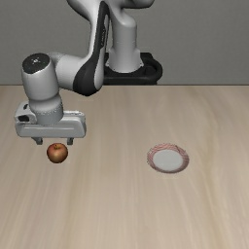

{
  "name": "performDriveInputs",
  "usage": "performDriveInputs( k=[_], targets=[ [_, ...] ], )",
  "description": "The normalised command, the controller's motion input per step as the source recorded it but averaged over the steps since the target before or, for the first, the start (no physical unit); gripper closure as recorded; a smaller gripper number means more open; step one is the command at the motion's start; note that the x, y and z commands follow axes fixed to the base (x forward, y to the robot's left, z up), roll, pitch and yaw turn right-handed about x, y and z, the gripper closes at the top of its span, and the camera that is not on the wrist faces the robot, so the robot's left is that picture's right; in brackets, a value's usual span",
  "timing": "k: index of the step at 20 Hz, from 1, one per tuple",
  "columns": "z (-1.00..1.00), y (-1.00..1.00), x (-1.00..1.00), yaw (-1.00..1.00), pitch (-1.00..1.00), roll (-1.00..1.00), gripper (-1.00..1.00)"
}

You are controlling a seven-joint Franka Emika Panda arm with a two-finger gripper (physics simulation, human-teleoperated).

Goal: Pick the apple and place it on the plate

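Observation:
A small reddish-brown apple (58, 153) sits at the exterior view's left, over the wooden table (117, 209). My gripper (57, 145) hangs directly above it, pointing down, with a finger on each side of the apple. The fingers are not yet closed on it. A small shadow under the apple suggests it is at or just above the table top. The plate (167, 159), white with a reddish patterned rim, lies flat on the table to the exterior view's right of the apple, well apart from the gripper.
The robot's black base (136, 70) stands at the far edge of the table. Bare wood stretches between the apple and the plate and across the front of the table.

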Motion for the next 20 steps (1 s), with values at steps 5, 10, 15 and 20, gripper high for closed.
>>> performDriveInputs(
  k=[5,10,15,20],
  targets=[
    [-0.60,0.00,0.00,0.00,0.00,0.00,1.00],
    [0.00,0.00,0.00,0.00,0.00,0.00,1.00],
    [0.20,0.00,0.00,0.00,0.00,0.00,1.00],
    [0.80,0.00,0.00,0.00,0.00,0.00,1.00]
  ],
)
